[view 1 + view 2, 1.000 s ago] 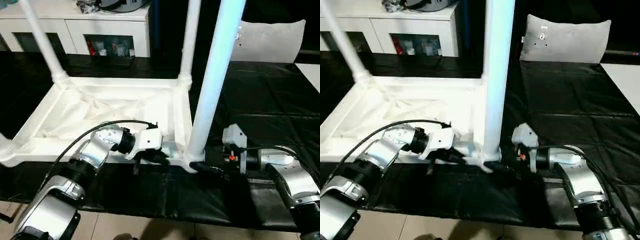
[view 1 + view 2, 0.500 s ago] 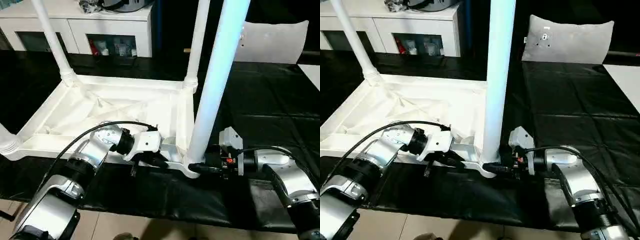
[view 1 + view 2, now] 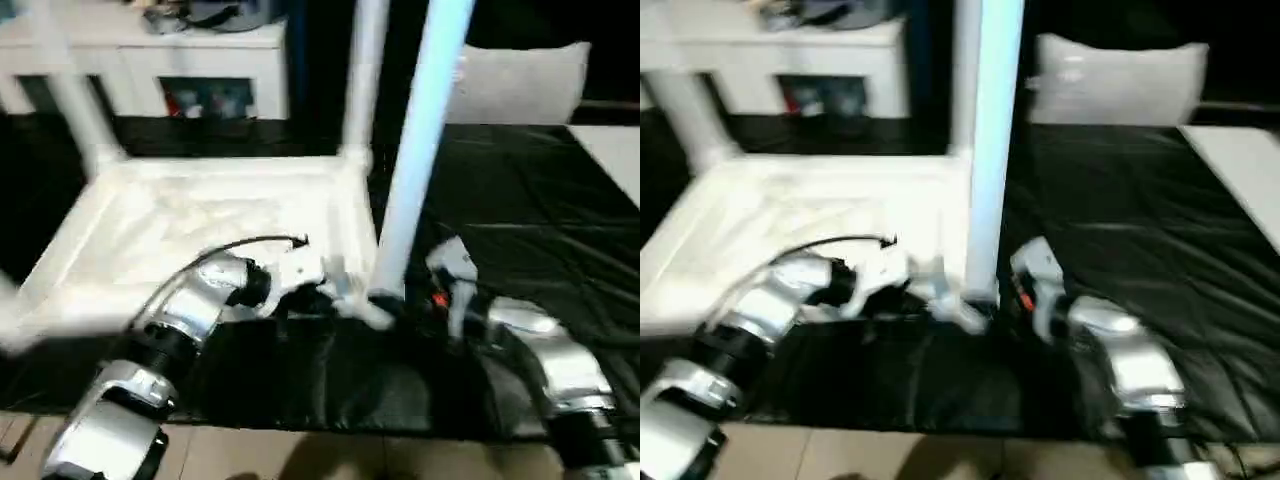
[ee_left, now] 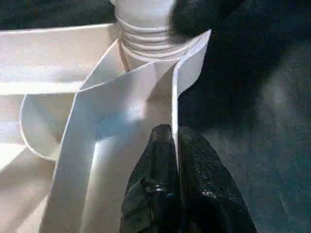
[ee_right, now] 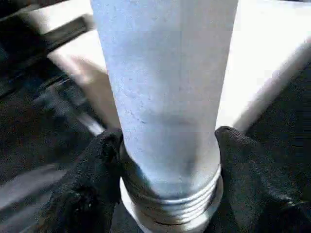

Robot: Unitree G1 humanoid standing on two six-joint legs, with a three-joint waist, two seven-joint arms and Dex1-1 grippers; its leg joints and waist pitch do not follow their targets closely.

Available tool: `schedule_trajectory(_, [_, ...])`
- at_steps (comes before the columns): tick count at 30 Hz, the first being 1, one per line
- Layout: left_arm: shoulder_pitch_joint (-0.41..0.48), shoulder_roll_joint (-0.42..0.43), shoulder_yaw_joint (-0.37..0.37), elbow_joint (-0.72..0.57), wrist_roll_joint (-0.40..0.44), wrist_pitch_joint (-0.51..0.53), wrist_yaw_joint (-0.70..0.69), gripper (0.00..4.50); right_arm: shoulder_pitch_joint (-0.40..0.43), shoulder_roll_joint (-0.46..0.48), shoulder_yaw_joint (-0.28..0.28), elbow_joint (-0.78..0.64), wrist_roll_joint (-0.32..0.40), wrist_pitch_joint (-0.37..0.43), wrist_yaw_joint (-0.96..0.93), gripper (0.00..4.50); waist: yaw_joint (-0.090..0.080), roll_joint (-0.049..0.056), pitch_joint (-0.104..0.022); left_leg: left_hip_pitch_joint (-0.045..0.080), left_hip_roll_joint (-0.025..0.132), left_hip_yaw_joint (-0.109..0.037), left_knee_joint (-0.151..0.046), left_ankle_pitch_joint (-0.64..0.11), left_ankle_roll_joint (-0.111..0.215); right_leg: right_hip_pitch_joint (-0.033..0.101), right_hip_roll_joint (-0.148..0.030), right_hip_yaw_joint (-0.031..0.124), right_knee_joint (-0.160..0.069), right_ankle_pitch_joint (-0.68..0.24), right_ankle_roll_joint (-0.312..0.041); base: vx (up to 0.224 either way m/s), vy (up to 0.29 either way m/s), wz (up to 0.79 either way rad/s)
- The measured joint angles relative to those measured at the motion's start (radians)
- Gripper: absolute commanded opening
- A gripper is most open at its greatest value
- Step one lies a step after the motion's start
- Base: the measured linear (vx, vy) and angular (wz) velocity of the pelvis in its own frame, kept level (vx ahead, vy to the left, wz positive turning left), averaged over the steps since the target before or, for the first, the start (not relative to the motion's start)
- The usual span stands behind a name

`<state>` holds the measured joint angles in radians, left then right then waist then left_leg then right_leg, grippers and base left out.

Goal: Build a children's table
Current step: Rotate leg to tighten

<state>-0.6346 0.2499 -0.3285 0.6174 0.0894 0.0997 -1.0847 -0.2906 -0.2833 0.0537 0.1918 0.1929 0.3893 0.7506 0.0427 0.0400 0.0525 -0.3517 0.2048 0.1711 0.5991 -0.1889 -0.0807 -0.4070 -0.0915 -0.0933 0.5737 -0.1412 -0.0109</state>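
Four legs look to be standing on the upturned children's table (image 3: 210,215), which lies ribbed side up on the black-covered bench (image 3: 520,200). Going left to right in the head view: at nine o'clock a blurred white shape at the picture's edge is probably the near left leg (image 3: 8,300); at about ten o'clock the far left leg (image 3: 70,100) rises from its corner; past the middle, toward twelve, the far right leg (image 3: 362,80) stands in its socket; and just right of centre the near right leg (image 3: 415,150) stands tall in the corner nearest the robot.

The left gripper (image 4: 172,145) sits at the near edge of the table, toward nine o'clock from that last leg, its fingers pinched together on a thin upright rib of the frame, steadying it. The right gripper (image 5: 167,160), coming in from four o'clock, has its two black fingers (image 5: 104,150) pressed on either side of the near right leg, just above the threaded collar, clamped round it.

By my judgement the build is nearly done. The collar's threads still show above the socket, so this last leg probably needs further turning to seat fully. After that, the table has yet to be flipped onto its feet.
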Motion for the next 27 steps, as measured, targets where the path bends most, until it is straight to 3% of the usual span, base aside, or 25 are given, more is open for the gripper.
schedule_trajectory(4, [0.001, -0.127, 0.036, -0.003, 0.041, 0.11, 0.233, 0.0, -0.069, 0.131, -0.058, 0.055, -0.066, 0.038, -0.294, 2.64, -0.037, 0.001, 0.0, -0.004, 0.002, -0.004, 0.0, 0.0, 0.0, 0.002, -0.001, -0.013, -0.016, 0.0, 0.0, 0.0, 0.0, 0.0])
schedule_trajectory(8, [-0.017, -0.212, 0.034, 0.007, 0.069, 0.16, 0.383, 0.0, -0.098, 0.164, -0.088, 0.098, -0.091, 0.007, -0.418, 2.64, -0.047, 0.007, 0.0, -0.009, 0.002, -0.006, -0.002, -0.001, 0.002, 0.006, -0.004, -0.025, -0.033, 0.0, 0.0, 0.0, 0.0, 0.0])
schedule_trajectory(9, [-0.02, -0.215, 0.029, 0.007, 0.07, 0.16, 0.393, 0.0, -0.098, 0.165, -0.091, 0.102, -0.091, -0.004, -0.424, 3.2, -0.048, 0.007, 0.0, -0.011, 0.002, -0.006, -0.003, -0.001, 0.002, 0.006, -0.005, -0.025, -0.034, 0.0, 0.0, 0.0, 0.0, 0.0])
schedule_trajectory(10, [-0.023, -0.215, 0.026, 0.007, 0.071, 0.16, 0.394, 0.0, -0.097, 0.168, -0.096, 0.102, -0.09, -0.008, -0.424, 3.2, -0.048, 0.007, 0.0, -0.013, 0.002, -0.006, -0.003, 0.0, 0.003, 0.005, -0.005, -0.025, -0.034, 0.001, -0.001, 0.0, 0.0, 0.0])
schedule_trajectory(20, [-0.024, -0.142, 0.01, -0.014, 0.06, 0.101, 0.296, 0.0, -0.047, 0.131, -0.086, 0.077, -0.067, -0.116, -0.313, 4.11, -0.026, 0.008, -0.001, -0.016, 0.003, -0.003, -0.007, -0.001, 0.004, -0.006, -0.004, -0.023, -0.015, 0.016, -0.004, 0.0, 0.0, 0.0])
schedule_trajectory(23, [-0.023, -0.098, -0.002, -0.012, 0.055, 0.038, 0.236, 0.0, -0.027, 0.087, -0.083, 0.075, -0.032, -0.16, -0.209, 4.33, -0.01, 0.008, -0.001, -0.019, 0.004, -0.002, -0.008, 0.001, 0.008, -0.012, -0.002, -0.022, -0.012, 0.015, -0.005, 0.0, 0.0, 0.0])
schedule_trajectory(27, [-0.004, -0.002, -0.02, -0.01, 0.023, -0.071, 0.068, 0.0, -0.017, -0.06, -0.056, 0.046, 0.002, -0.205, 0.019, 4.43, 0.006, 0.008, -0.001, -0.017, 0.004, -0.002, -0.007, 0.002, 0.009, -0.01, -0.003, -0.02, -0.011, 0.015, -0.006, 0.0, 0.0, 0.0])
